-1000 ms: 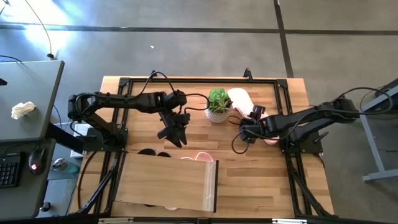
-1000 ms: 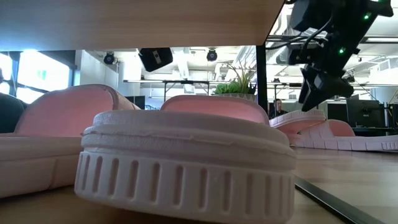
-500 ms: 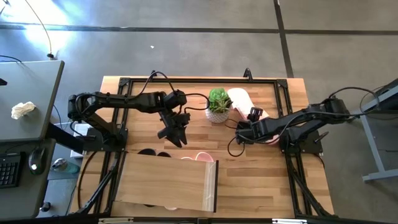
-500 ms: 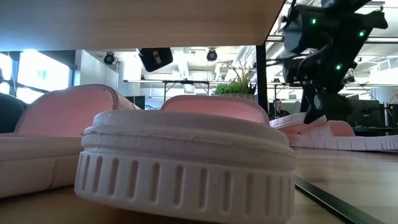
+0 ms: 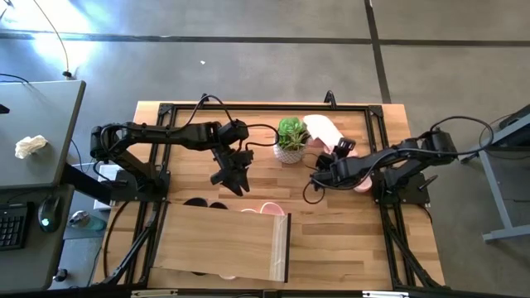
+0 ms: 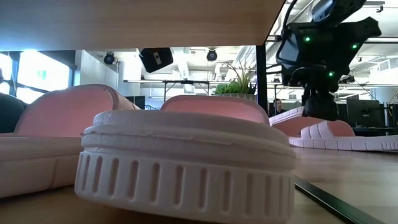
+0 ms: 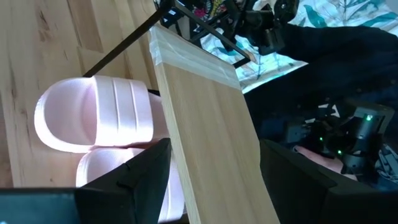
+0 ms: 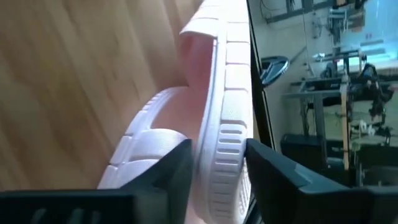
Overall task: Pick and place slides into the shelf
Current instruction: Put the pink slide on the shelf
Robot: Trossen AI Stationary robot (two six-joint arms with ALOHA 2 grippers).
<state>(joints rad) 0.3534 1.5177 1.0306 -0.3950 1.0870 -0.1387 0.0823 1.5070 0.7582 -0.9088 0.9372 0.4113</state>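
Right hand point(image 5: 321, 175) beside plant point(image 5: 291, 135), fingers straddling pink slide point(image 8: 211, 124) edge, grip unconfirmed; seat deeper before lifting. Left hand point(image 5: 234, 180) open.

The small potted green plant point(image 5: 291, 138) stands between the two arms, while bare wooden tabletop point(image 5: 331, 232) lies right of the low light-wood shelf point(image 5: 219, 244).
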